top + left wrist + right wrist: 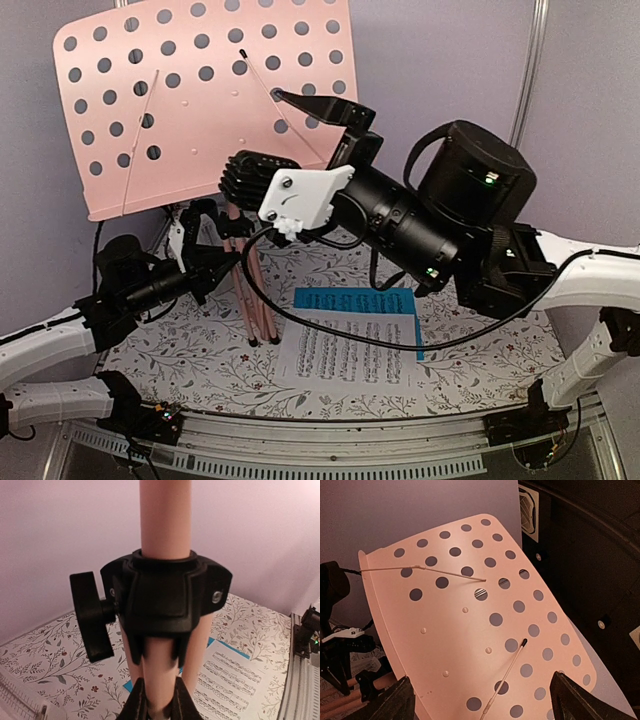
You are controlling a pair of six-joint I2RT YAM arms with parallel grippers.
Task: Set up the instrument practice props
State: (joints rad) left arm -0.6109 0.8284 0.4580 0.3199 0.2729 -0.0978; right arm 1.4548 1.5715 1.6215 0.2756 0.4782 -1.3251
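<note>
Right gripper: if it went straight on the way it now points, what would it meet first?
Most likely the pink perforated desk of the music stand, which sits squarely ahead of the open right gripper; the gap to it is unclear.

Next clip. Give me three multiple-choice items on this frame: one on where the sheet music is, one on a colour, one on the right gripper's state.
1. Where does the white sheet lie?
A. on the music stand's desk
B. flat on the table
C. in a gripper

2. The other sheet, under it, is:
A. bright blue
B. pink
C. green

3. The right gripper is:
A. shut on the desk
B. open, holding nothing
C. shut on a sheet

Key:
1 B: it lies on the floral table, and no sheet is on the desk.
2 A: its blue edge shows along the top and right of the white one.
3 B: its fingers stand wide apart in front of the desk.
</note>
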